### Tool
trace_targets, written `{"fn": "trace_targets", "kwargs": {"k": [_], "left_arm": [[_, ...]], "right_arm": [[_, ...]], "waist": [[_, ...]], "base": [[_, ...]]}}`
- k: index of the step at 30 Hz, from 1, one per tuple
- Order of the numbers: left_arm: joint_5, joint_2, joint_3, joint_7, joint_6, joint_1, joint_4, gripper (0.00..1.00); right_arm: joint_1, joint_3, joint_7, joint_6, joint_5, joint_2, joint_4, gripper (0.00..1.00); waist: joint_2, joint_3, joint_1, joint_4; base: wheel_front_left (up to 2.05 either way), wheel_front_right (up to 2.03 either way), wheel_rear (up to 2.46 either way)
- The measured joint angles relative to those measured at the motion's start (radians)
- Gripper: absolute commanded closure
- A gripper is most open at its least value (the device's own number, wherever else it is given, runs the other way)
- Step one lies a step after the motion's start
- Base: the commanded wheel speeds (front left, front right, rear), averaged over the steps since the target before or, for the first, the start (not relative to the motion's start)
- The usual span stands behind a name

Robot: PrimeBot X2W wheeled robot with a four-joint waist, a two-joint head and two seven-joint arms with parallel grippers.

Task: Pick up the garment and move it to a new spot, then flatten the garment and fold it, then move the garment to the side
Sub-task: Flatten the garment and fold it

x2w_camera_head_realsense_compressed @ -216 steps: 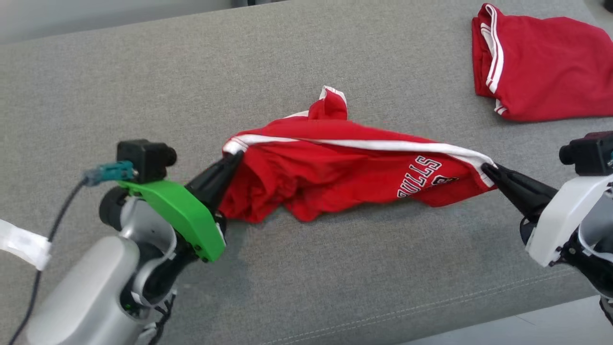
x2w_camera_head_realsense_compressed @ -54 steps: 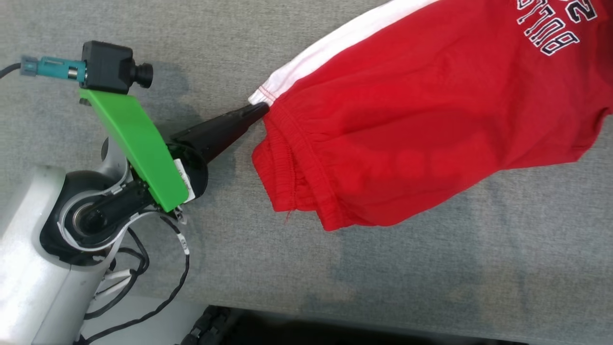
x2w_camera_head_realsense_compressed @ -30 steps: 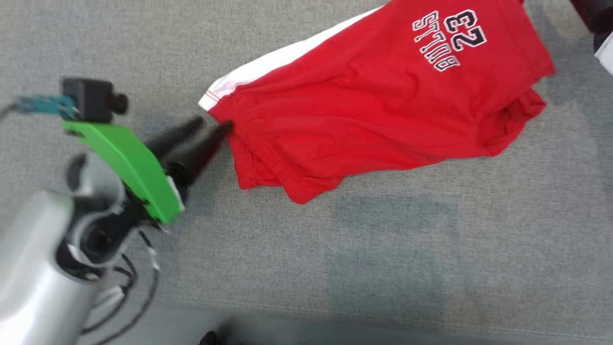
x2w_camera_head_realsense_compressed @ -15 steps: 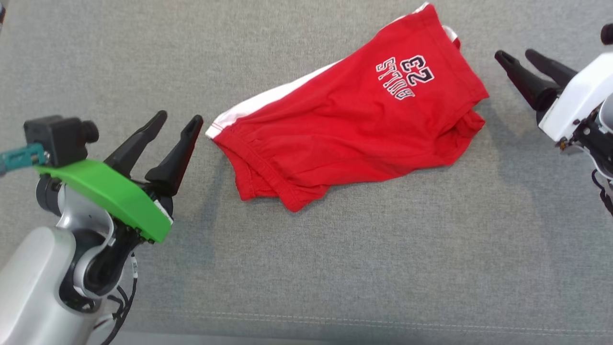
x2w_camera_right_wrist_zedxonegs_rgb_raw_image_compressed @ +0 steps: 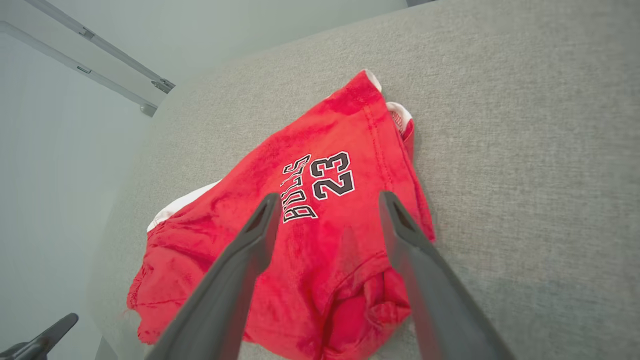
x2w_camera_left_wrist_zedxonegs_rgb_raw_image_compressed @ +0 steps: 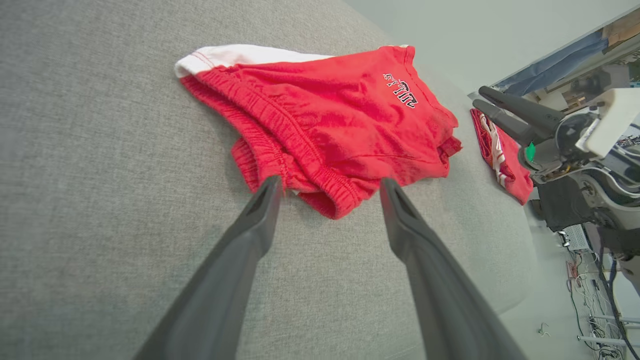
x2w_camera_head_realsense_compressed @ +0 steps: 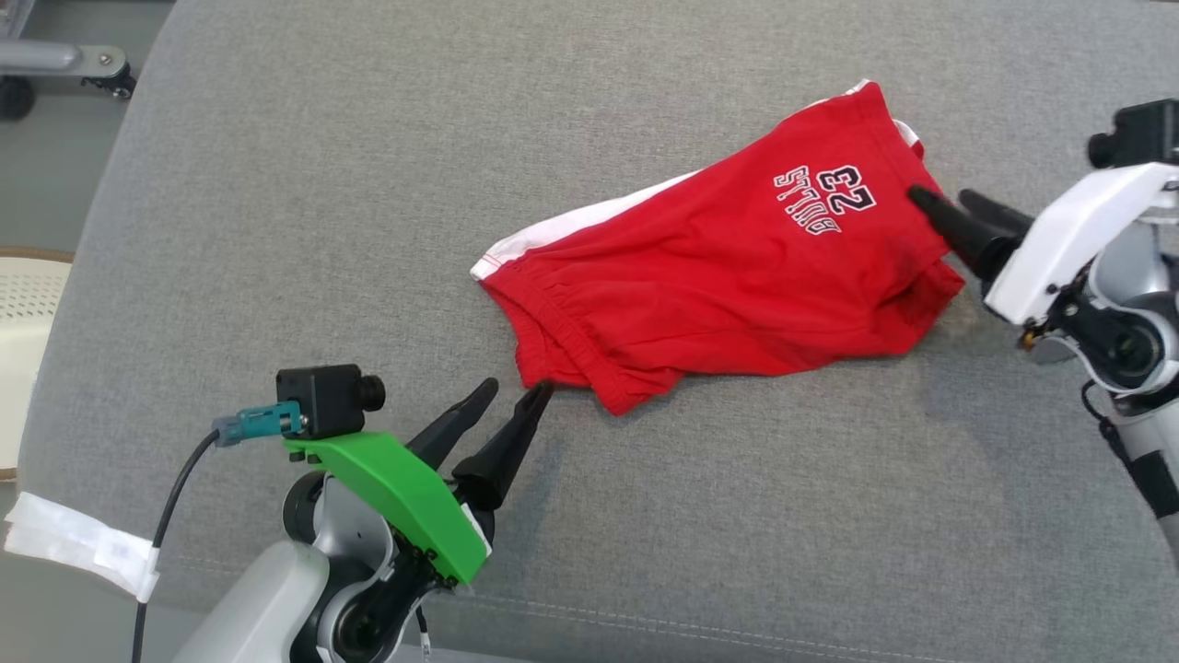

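The left arm point(x2w_camera_head_realsense_compressed: 267, 599) slants up toward the waistband end of the red shorts point(x2w_camera_head_realsense_compressed: 718, 276), which lie on the grey cushion point(x2w_camera_head_realsense_compressed: 276, 230). The left gripper point(x2w_camera_head_realsense_compressed: 518, 391) is spread wide and empty, one tip at the waistband. The right arm point(x2w_camera_head_realsense_compressed: 1073, 235) reaches in at the shorts' leg end, and the right gripper point(x2w_camera_head_realsense_compressed: 941, 195) is spread and grasps nothing.

left claw point(x2w_camera_head_realsense_compressed: 516, 394): spread wide, empty (tilted up-right) | right claw point(x2w_camera_head_realsense_compressed: 939, 198): spread wide, pointing left
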Motion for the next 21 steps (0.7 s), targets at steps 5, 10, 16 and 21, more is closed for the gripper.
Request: {"fn": "trace_targets", "kwargs": {"k": [5,10,16,21], "left_arm": [[-0.011,-0.032,0.002,0.018,0.007,-0.001,0.035,0.0],[-0.022,-0.067,0.016,0.032,0.008,-0.01,0.079,0.0],[-0.038,-0.084,0.032,0.045,0.012,-0.015,0.129,0.0],[-0.065,-0.097,0.034,0.067,0.012,-0.021,0.158,0.0]], "right_arm": [[-0.001,0.025,0.012,0.0,-0.006,0.012,0.0,0.0],[-0.001,0.033,0.01,0.001,-0.012,0.015,0.016,0.0],[0.0,0.044,-0.002,0.01,-0.015,0.03,0.055,0.0],[0.003,0.037,-0.01,0.008,-0.015,0.027,0.062,0.0]], "waist": [[0.0001,0.014,0.0,0.0],[0.0,0.023,0.0,-0.014],[0.0,0.011,0.0,-0.041],[0.0,-0.005,0.0,-0.056]], "base": [[0.0,0.0,0.0],[0.0,0.0,0.0],[0.0,0.0,0.0],[0.0,0.0,0.0]]}}
